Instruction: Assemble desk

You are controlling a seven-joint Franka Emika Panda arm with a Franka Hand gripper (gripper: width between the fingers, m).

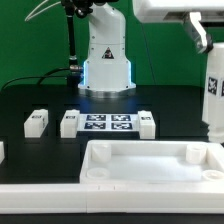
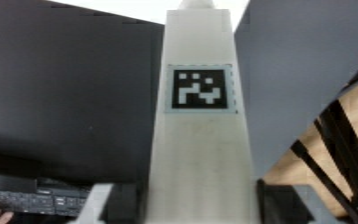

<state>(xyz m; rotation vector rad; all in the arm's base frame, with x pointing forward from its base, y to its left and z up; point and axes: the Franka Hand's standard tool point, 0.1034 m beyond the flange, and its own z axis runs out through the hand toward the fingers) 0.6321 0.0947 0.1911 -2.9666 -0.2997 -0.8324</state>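
The white desk tabletop [image 1: 120,175] lies in the foreground with its raised rim and corner sockets facing up. My gripper [image 1: 207,46] is shut on a white square leg [image 1: 212,95] and holds it upright, its lower end in the air above the tabletop's near corner on the exterior view's right. In the wrist view the leg [image 2: 199,120] with its black-and-white tag fills the middle, clamped in my gripper [image 2: 197,198], with a dark finger [image 2: 123,205] on each side.
The marker board [image 1: 108,123] lies flat behind the tabletop. Loose legs lie beside it: two [image 1: 37,121] [image 1: 69,123] on the exterior view's left and one [image 1: 147,123] on its right. The robot base [image 1: 107,60] stands at the back.
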